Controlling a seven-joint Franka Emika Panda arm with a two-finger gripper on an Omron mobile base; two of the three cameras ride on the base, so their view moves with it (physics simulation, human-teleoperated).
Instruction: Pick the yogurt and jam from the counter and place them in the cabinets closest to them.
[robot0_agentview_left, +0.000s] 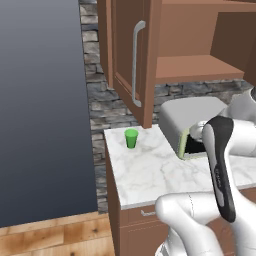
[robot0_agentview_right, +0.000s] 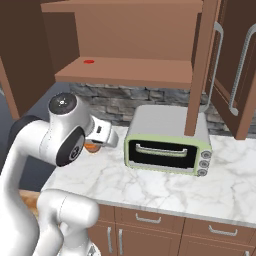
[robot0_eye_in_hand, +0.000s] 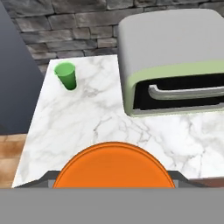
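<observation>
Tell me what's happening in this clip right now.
The arm holds an orange-lidded container in its gripper above the marble counter, beside the toaster oven. Whether it is the yogurt or the jam cannot be told. The wall cabinet overhead stands open, with a small red item on its shelf. A green cup sits near the counter's far left corner.

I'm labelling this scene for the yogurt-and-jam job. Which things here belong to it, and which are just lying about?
Job: orange-topped container, held in the gripper; open cabinets above; small red thing on their shelf, perhaps.
Lying about: green cup; toaster oven, both on the counter.
</observation>
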